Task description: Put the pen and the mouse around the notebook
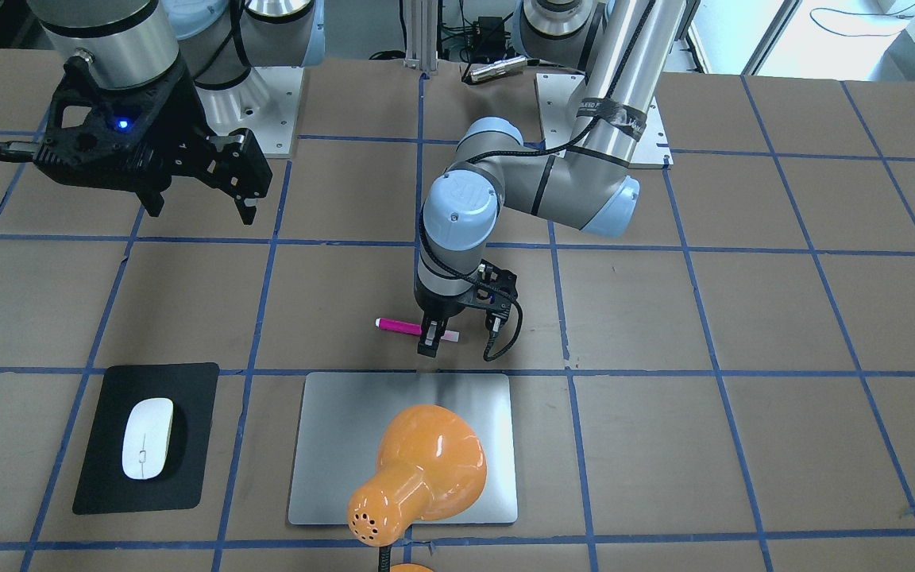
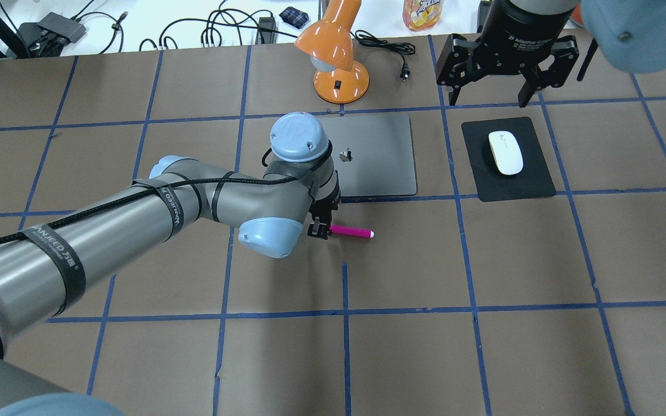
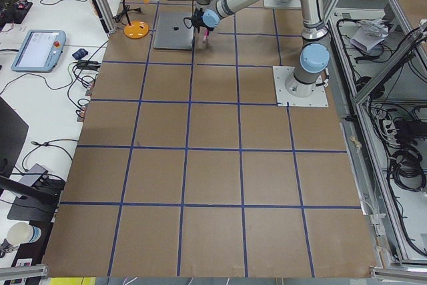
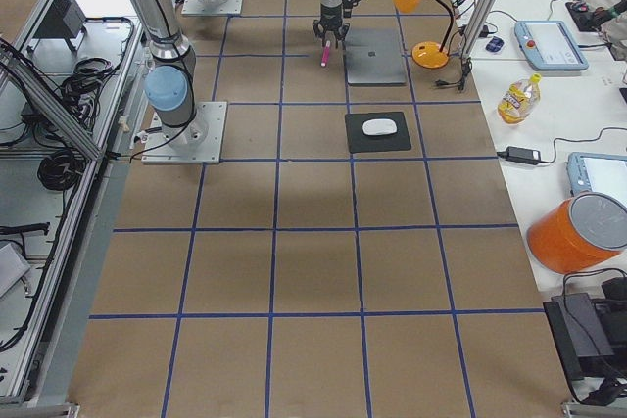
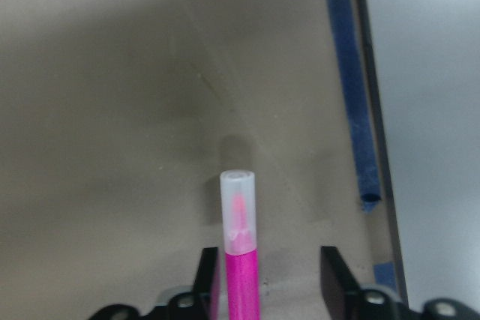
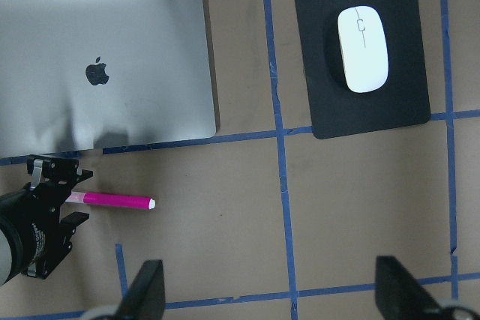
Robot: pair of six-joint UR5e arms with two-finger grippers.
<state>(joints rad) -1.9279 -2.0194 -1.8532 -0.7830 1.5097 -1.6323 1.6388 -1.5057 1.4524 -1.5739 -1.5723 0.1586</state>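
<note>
The notebook (image 2: 379,167) lies flat in the middle of the tabletop (image 2: 483,260), a stiff metal slab that looks heavy enough to stay put. It probably needs no handling.

To its right, well apart, a black mat (image 2: 532,179) carries the mouse (image 2: 505,152). That is the nearest thing to a holder here, with nothing else on it. I see no real containers.

The mouse looks light, hard and slick, with a low rounded back. I'd take it across its narrow width at the long sides, low down, since the fingers could slide off the curve.

The right pincer (image 2: 489,95) hangs above the mat's far edge, spread wide and holding nothing.

The pen (image 2: 351,231) lies on the tabletop just beside the notebook's robot-side edge, not touching it. It looks light, rigid and smooth, and could roll or pivot if pinched off-centre. The left pincer (image 6: 66,197) straddles its pale cap end, unclenched, with a gap on one side. A hold nearer the middle would seem steadier.
</note>
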